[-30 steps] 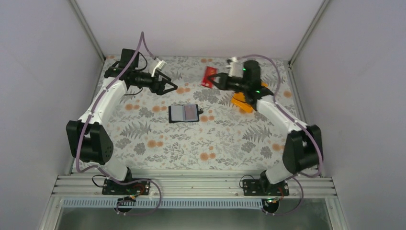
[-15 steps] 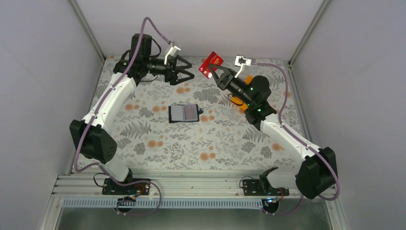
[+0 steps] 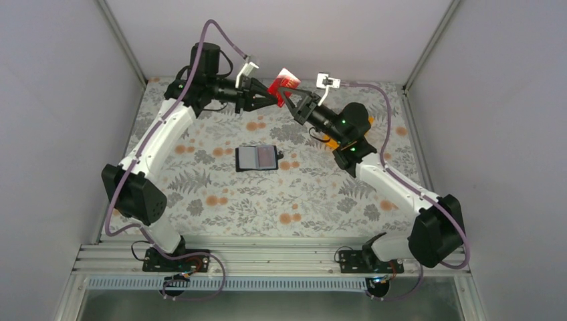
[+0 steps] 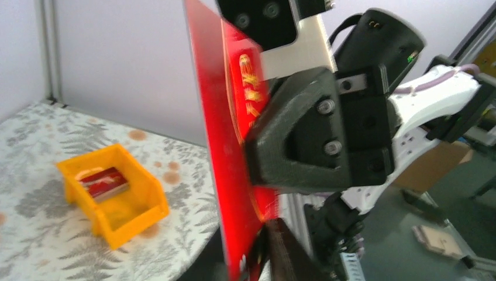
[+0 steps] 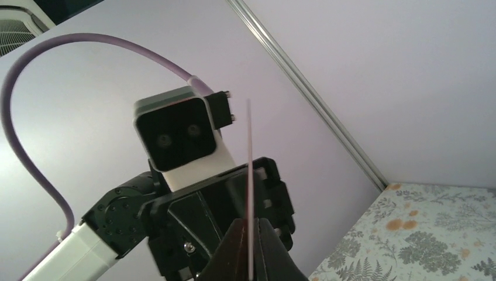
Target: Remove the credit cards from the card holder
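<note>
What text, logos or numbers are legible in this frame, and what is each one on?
Raised card: yellow lettering runs down its face, too blurred to read.
Second card, in the bin: pale marks, too small to read.
Wallet: no text visible.
No other writing is legible in any view.

place: robot lab enclosure | signs: aluminium rail [image 3: 267, 257], plain grey wall panels [image 3: 53, 100], 2 bolted arms [image 3: 154, 144] (floral tablecloth [image 3: 220, 200])
</note>
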`<state>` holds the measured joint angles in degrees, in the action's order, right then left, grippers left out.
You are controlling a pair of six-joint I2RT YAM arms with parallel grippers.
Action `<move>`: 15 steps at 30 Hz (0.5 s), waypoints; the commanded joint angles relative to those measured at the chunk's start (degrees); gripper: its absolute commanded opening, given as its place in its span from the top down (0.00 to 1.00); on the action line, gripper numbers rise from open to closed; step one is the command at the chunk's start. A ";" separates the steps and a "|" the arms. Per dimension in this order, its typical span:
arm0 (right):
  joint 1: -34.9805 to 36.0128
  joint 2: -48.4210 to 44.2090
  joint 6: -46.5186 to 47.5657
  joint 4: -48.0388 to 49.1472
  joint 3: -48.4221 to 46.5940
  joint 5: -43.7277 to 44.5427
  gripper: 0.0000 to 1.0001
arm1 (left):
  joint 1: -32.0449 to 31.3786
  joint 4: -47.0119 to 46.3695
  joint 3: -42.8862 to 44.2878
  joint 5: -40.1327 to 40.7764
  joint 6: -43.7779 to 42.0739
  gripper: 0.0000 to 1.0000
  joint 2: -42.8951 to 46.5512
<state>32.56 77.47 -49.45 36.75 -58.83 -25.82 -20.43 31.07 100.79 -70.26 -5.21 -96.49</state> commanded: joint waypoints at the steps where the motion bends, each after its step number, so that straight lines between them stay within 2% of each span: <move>1: 0.67 1.01 1.50 2.64 -2.93 -2.70 0.96 | -0.56 1.55 2.26 -1.64 -0.86 0.97 -0.13; 6: 0.54 -0.21 7.54 -4.96 -4.87 -2.51 0.96 | -0.50 5.94 3.91 -2.71 -2.09 0.98 0.03; 9: -0.14 -1.91 19.00 -17.43 -10.40 -0.05 0.70 | 0.32 9.90 4.78 -1.69 -0.58 0.98 -0.34; 11: -0.42 -2.59 28.03 -25.97 -14.34 3.52 0.43 | 1.41 10.31 4.36 -1.62 1.26 0.98 -0.12; 12: -0.56 -2.83 33.62 -29.78 -16.35 4.79 0.26 | 1.87 10.10 4.07 -1.07 2.20 0.98 0.20; 13: -0.80 -2.65 39.60 -33.53 -18.22 5.73 0.13 | 2.27 9.96 3.79 -0.48 2.99 0.98 0.74; 14: -0.98 -2.37 50.13 -38.86 -20.48 6.34 0.03 | 2.69 9.91 3.52 0.08 3.78 0.98 1.18; 15: -0.96 -2.07 59.82 -42.75 -22.31 8.14 0.01 | 3.24 9.67 3.33 0.53 4.70 0.98 1.57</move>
<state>32.08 77.10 -24.53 13.32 -73.80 -23.83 -19.09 39.29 103.92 -71.33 -4.19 -96.49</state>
